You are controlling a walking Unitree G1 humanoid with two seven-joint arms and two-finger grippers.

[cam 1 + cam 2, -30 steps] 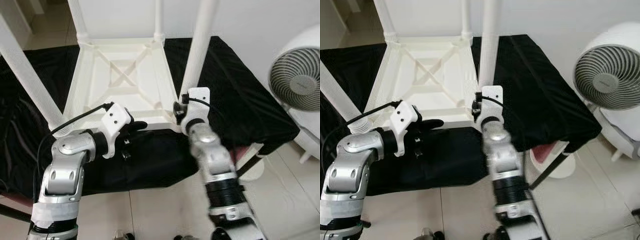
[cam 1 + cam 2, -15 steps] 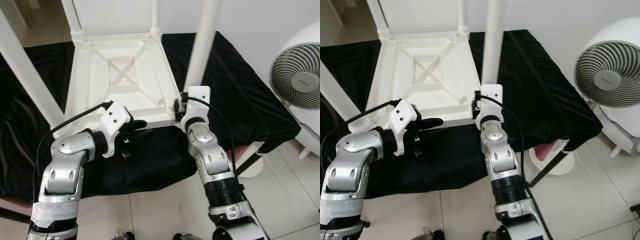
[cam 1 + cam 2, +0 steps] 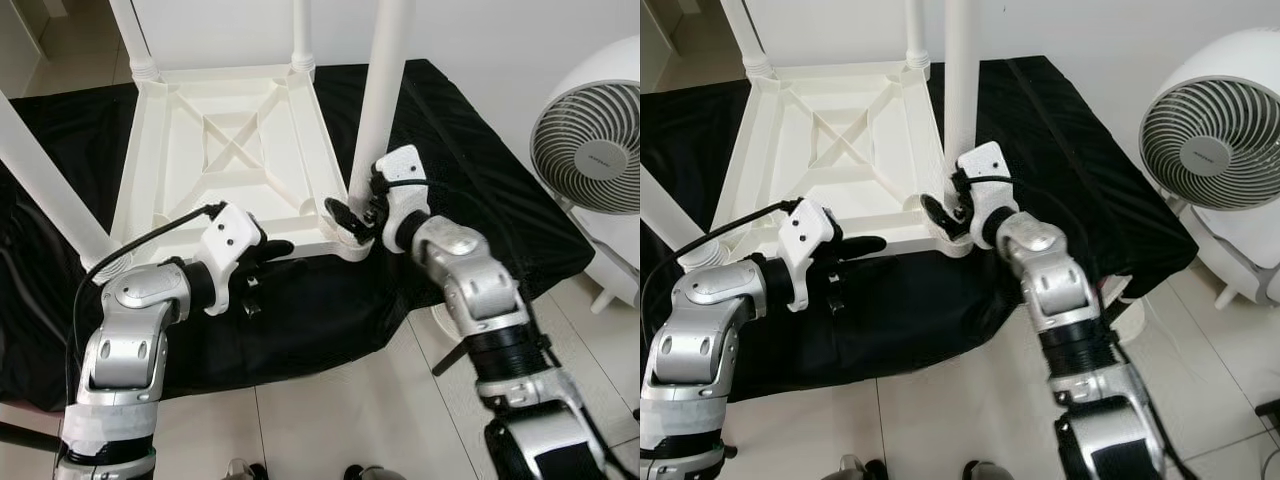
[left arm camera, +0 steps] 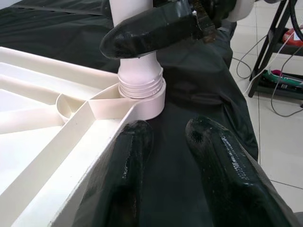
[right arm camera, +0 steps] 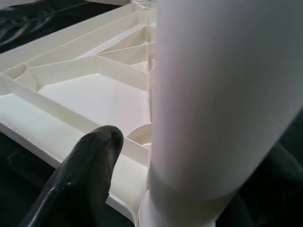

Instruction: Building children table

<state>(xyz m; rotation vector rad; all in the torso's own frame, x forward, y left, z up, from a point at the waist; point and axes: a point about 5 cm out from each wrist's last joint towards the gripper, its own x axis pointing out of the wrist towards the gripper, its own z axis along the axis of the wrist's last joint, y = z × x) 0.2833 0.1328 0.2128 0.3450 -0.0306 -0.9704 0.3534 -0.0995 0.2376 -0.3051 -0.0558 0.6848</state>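
Right hand [image 3: 352, 213] fingers straddle table leg [image 3: 383, 90] base, grip unconfirmed. Left hand [image 3: 275, 252] open, empty, beside tabletop [image 3: 230, 150] edge. Plastic: rigid, light, slippery; grasp leg low.

Smooth, slightly glossy white plastic table top [image 3: 240, 150] and leg [image 3: 380, 90]; matt, wrinkled black cloth [image 3: 470, 190] beneath; shiny black gripper fingers [image 4: 128, 179]; brushed silver metal arms [image 3: 130, 340]; glossy floor tiles [image 3: 330, 420].
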